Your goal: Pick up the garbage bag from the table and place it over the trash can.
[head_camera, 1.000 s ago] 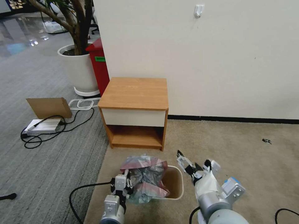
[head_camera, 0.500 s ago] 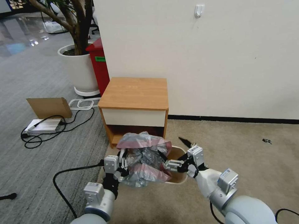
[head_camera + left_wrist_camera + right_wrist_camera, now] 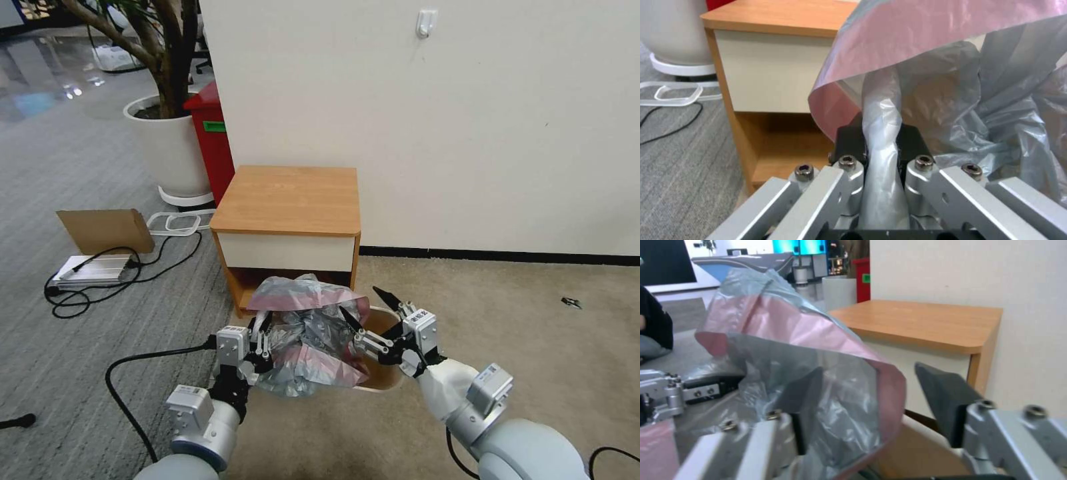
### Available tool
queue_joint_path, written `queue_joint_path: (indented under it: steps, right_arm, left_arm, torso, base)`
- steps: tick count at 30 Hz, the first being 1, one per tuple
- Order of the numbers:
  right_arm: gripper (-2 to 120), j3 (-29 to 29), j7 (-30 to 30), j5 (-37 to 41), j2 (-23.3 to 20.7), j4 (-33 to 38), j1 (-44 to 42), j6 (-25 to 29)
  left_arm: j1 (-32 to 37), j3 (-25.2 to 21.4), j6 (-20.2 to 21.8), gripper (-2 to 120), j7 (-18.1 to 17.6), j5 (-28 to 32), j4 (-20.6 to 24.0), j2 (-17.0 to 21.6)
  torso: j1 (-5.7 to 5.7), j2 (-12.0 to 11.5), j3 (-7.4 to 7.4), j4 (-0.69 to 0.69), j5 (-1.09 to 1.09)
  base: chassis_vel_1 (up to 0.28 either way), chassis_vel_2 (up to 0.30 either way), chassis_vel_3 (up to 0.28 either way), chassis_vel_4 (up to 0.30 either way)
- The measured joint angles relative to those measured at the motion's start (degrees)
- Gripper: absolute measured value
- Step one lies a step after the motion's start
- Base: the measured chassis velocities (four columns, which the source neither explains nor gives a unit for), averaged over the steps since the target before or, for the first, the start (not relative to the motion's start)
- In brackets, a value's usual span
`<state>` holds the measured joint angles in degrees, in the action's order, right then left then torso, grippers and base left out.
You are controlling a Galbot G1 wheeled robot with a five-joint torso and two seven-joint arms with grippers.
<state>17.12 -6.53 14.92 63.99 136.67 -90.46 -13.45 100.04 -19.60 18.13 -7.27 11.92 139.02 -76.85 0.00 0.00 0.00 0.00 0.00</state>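
Note:
The crinkly grey garbage bag (image 3: 308,332) with a pink rim hangs bunched over the left half of the cream trash can (image 3: 385,381). The can is held up off the carpet in front of the wooden table (image 3: 290,199). My left gripper (image 3: 261,341) is shut on a twisted fold of the bag (image 3: 889,100), as the left wrist view's gripper (image 3: 880,141) shows. My right gripper (image 3: 363,305) stands open at the bag's right side. In the right wrist view the pink rim of the bag (image 3: 818,340) lies between that gripper's (image 3: 876,400) spread fingers, above the can (image 3: 925,446).
The table (image 3: 925,318) stands against a white wall. A red bin (image 3: 212,137) and a large white planter (image 3: 170,143) are behind its left side. Cardboard (image 3: 105,230), a flat metal box and cables (image 3: 100,280) lie on the grey carpet to the left. A black cable (image 3: 133,380) trails by my left arm.
Both arms have risen and moved forward; the left gripper lifted the bag and the can together. The right gripper swung left and now has the bag's rim between its open fingers.

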Motion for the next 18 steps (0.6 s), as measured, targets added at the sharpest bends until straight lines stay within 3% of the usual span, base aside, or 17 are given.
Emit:
queue_joint_path:
  steps: [7,11,13,15,18]
  right_arm:
    - [34,-0.9,0.2,0.0,0.4,0.0,0.0,1.0]
    - [14,-1.0,0.3,0.0,0.6,-0.3,0.6,1.7]
    - [13,-1.0,0.3,0.0,0.5,-0.4,0.7,1.8]
    - [1,-0.7,0.3,0.1,0.2,-0.3,0.9,2.0]
    - [0,-0.2,0.6,1.1,-0.3,0.6,1.0,2.0]
  left_arm:
    - [0.1,0.0,0.0,7,0.0,-0.1,-0.1,-0.1]
    - [0.1,0.4,-0.1,7,0.0,-0.2,-0.1,-0.3]
    - [0.1,0.5,-0.1,7,0.0,-0.2,-0.1,-0.3]
    - [0.1,0.7,-0.1,7,0.0,-0.4,-0.2,-0.4]
    - [0.2,0.8,-0.1,7,-0.1,-0.5,-0.2,-0.4]
  torso:
    - [0.0,0.0,0.0,0.0,0.0]
    - [0.0,0.0,0.0,0.0,0.0]
    - [0.0,0.0,0.0,0.0,0.0]
    - [0.0,0.0,0.0,0.0,0.0]
    - [0.0,0.0,0.0,0.0,0.0]
  base:
    - [0.0,0.0,0.0,0.0]
    - [0.0,0.0,0.0,0.0]
    - [0.0,0.0,0.0,0.0]
    - [0.0,0.0,0.0,0.0]
    - [0.0,0.0,0.0,0.0]
